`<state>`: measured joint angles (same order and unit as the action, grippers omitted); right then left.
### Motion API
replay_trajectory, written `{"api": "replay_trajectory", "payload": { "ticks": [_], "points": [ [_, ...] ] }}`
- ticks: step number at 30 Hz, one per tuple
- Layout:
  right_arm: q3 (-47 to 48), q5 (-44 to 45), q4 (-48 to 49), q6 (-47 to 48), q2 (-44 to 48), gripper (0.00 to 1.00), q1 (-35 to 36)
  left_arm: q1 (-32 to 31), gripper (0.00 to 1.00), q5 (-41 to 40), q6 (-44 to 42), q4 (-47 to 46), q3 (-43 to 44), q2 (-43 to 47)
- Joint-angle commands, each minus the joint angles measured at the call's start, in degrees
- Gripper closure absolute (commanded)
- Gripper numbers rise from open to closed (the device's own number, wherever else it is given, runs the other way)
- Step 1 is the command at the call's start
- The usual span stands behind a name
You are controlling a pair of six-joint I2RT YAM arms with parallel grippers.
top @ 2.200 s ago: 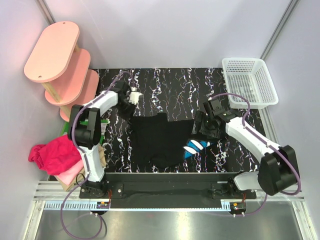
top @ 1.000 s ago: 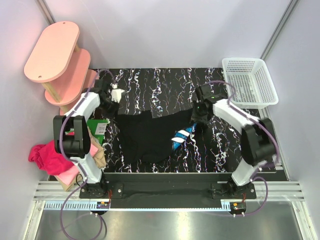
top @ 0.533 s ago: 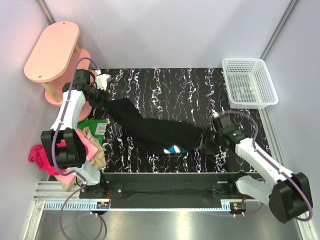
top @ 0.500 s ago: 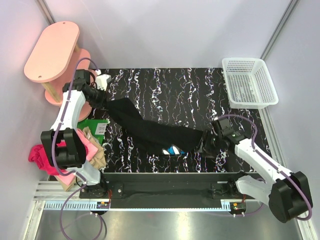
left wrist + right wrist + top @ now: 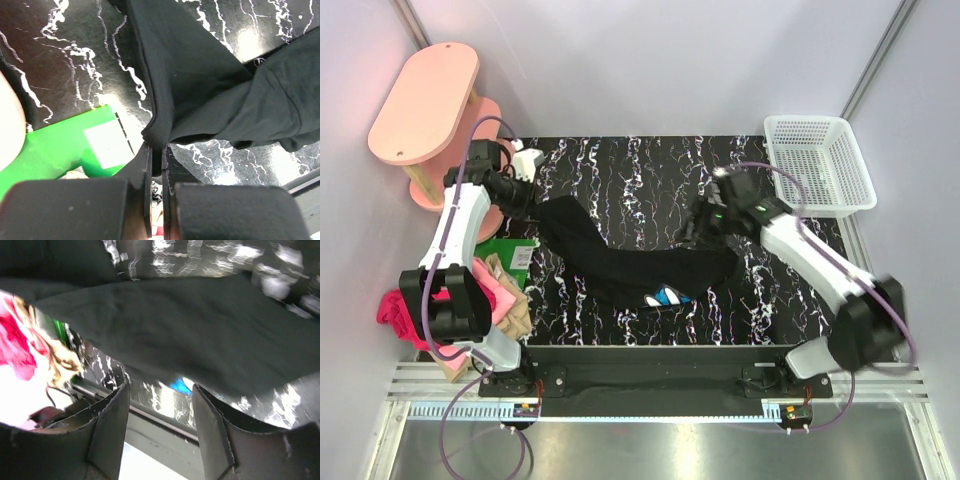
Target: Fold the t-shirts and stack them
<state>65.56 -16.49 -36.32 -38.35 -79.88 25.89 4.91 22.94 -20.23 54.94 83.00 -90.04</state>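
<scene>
A black t-shirt lies stretched in a band across the marbled table, with a blue and white print near the front. My left gripper is shut on the shirt's hem at the table's left side; the left wrist view shows the cloth pinched between the closed fingers of that gripper. My right gripper hovers over the shirt's right end. In the right wrist view it is open and empty, with the shirt beyond it. Magenta, pink and tan tees are piled at the left.
A green packet with a white label lies at the table's left edge, also in the left wrist view. A white basket stands at the back right. A pink tiered shelf stands at the back left.
My right gripper has let go of the shirt's right end and swung from the front right to farther back over the table. The shirt has sagged. The left gripper keeps its hold.
</scene>
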Motion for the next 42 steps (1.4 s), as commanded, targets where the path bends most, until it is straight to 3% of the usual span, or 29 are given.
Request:
{"api": "replay_trajectory", "payload": {
  "ticks": [1,5,8,12,23,26,27,29,33,42],
  "points": [
    [14.6,-1.6,3.4,4.7,-16.7,0.38,11.2,-1.7,1.0,1.4,1.6,0.1,-1.0,1.4],
    [33.5,4.1,-4.5,9.3,-30.8,0.36,22.0,-3.0,1.0,1.2,2.0,0.0,-1.6,1.4],
    [39.8,7.2,-6.0,12.4,-38.6,0.35,25.2,-3.9,1.0,0.7,2.0,0.0,-1.8,2.2],
    [42.1,7.1,-6.4,13.7,-44.8,0.34,26.5,-4.0,1.0,0.2,1.7,0.0,-2.0,2.8],
    [53.1,8.3,-7.7,14.0,-51.5,0.35,27.2,-4.0,1.0,1.9,1.9,1.2,0.5,4.4],
    [54.1,7.6,-8.0,13.1,-52.7,0.63,27.3,-4.0,1.0,1.4,1.4,2.9,2.9,5.7],
    [53.0,7.7,-8.0,12.8,-52.5,0.8,27.2,-3.9,1.0,1.2,1.1,3.4,3.7,6.0],
    [51.6,8.2,-7.8,12.2,-51.5,0.9,27.2,-3.9,1.0,0.9,0.9,3.7,4.0,6.4],
    [46.6,9.5,-6.8,11.7,-48.9,1.0,27.2,-4.0,1.0,1.1,0.7,3.9,4.1,6.5],
    [40.1,14.2,-6.0,12.5,-40.8,1.0,27.2,-3.9,1.0,0.6,0.5,3.8,3.9,7.1]
  ]
}}
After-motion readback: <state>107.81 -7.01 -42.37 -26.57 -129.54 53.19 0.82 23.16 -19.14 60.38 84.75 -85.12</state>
